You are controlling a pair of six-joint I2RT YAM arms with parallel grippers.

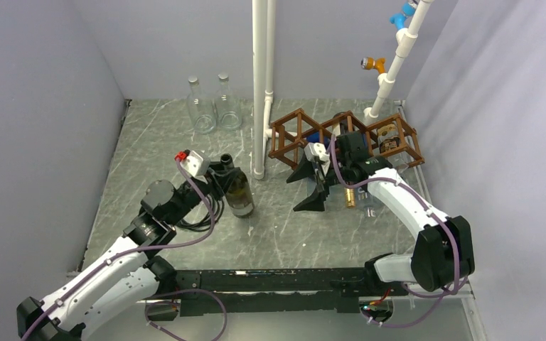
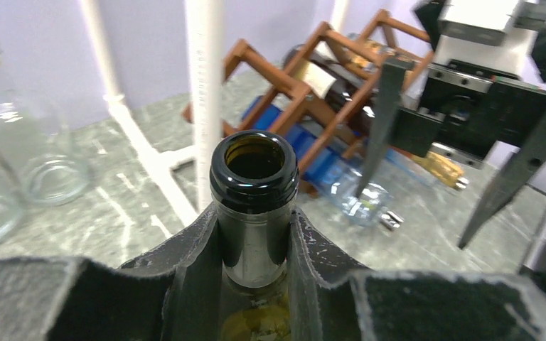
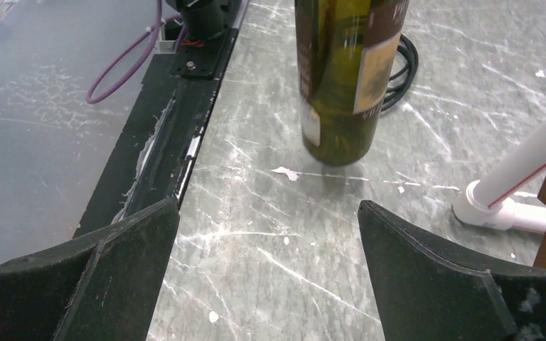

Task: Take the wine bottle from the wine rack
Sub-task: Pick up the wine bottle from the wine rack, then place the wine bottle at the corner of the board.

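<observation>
Dark left jaws sit closest in the left wrist view, pressed against both sides of the neck of the dark green glass wine bottle (image 2: 254, 170), pinching it just under the lip. Bottle mouth is open with no cork. Cannot tell whether there is liquid inside. Bottle is held upright just above the grey marbled desk (image 1: 185, 142), off the rack, just left of the white plastic pipe post (image 1: 261, 85), with a brown and cream label on its side.

Brown wooden lattice wine rack (image 1: 306, 131) is at the back right of the desk, right of the post and well apart from the held bottle. One cell holds a dark bottle with a pale label (image 2: 320, 74), lying tilted. A blue plastic bottle (image 2: 313, 153) lies low at the rack's front edge. A gold-foil bottle neck (image 2: 441, 167) shows just beyond the right arm, and its body is hidden. Two clear glass bottles (image 1: 215, 110) stand upright at the back left, side by side, both looking empty.

Right jaws are spread wide, holding nothing and touching nothing. They hang over bare desk in front of the rack, between rack and wine bottle. In the right wrist view the bottle's base is ahead of the gap between them, well apart from both tips.
</observation>
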